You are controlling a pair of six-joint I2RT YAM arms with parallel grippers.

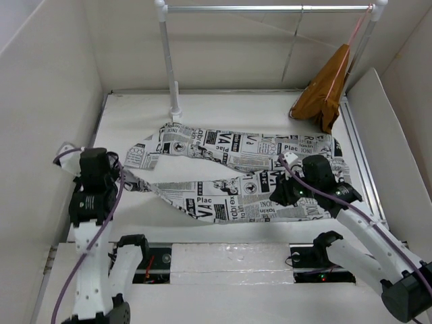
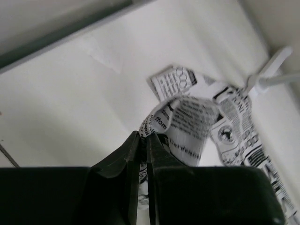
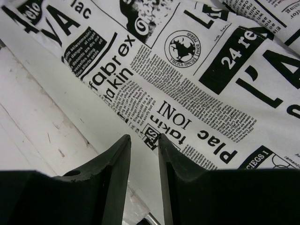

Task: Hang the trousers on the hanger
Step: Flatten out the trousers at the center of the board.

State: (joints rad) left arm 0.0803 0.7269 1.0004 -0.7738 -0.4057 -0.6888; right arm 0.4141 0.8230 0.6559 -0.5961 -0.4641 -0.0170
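The trousers (image 1: 229,152), white with black newspaper print, lie spread across the middle of the table, one leg bent back toward the left. My left gripper (image 1: 127,179) is shut on a folded leg end and lifts it off the table; in the left wrist view the cloth (image 2: 192,122) is pinched between the closed fingertips of that gripper (image 2: 144,135). My right gripper (image 1: 278,192) hovers low over the trousers' near edge. In the right wrist view it (image 3: 143,137) stands slightly open and empty above the printed cloth (image 3: 187,84). I cannot make out the grey wire hanger.
A white clothes rail (image 1: 270,9) on a post (image 1: 169,61) spans the back. An orange-brown garment (image 1: 327,91) hangs from a pinkish hanger (image 1: 358,27) at the back right. White walls close in the left, back and right. The rail's foot (image 2: 272,70) shows in the left wrist view.
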